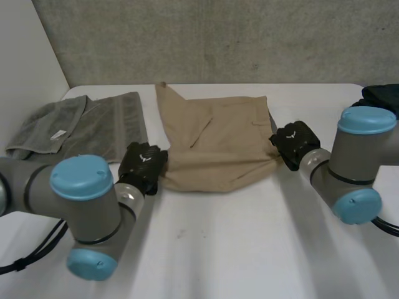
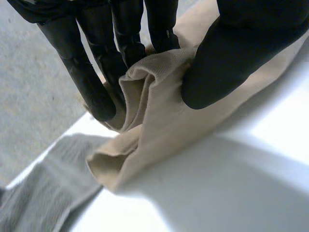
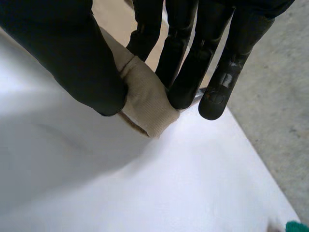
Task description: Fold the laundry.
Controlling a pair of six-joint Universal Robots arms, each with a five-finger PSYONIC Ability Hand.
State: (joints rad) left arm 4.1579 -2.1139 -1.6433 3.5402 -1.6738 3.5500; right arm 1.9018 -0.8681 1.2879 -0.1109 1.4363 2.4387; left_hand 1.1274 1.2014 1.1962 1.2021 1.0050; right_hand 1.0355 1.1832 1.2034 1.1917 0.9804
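A towel [image 1: 93,124] lies left of the tan cloth [image 1: 218,146] on the table [image 1: 249,249]; the left hand [image 1: 143,167] pinches the cloth's near left corner, the right hand [image 1: 294,144] its near right, so it seems still being spread out, next needing both corners drawn toward the near side and laid flat.

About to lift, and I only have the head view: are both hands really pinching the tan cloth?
Observer: The left hand is: its thumb presses a bunched edge of the tan cloth against its fingers.
Operator: And the right?
Observer: The right hand pinches a folded bit of the cloth's edge between thumb and fingers.
Operator: Is the grey towel caught on the left?
Observer: No, the grey towel lies beside the bunched end, outside the pinch.
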